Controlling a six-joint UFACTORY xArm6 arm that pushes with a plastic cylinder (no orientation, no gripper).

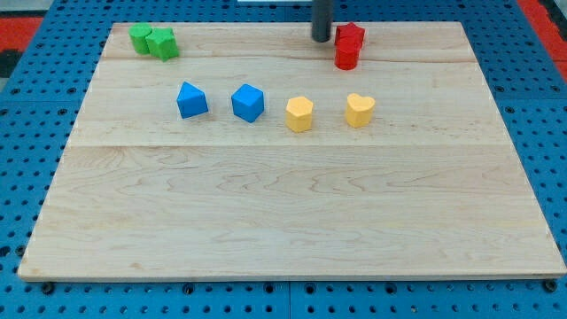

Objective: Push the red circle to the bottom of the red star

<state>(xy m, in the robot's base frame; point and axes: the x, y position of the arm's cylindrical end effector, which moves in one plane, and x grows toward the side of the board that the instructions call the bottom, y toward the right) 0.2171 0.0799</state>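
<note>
The red star [351, 35] sits near the view's top, right of centre. The red circle [346, 56] sits directly below it, touching its lower edge. My tip [321, 39] is the lower end of the dark rod, just left of the red star and slightly up-left of the red circle, close to both but apart from them.
Two green blocks [152, 41] sit together at the view's top left. A blue block [191, 100] and a blue cube [248, 103] stand left of centre. A yellow hexagon [299, 114] and a yellow heart [360, 110] stand right of them. The wooden board [292, 213] lies on a blue pegboard.
</note>
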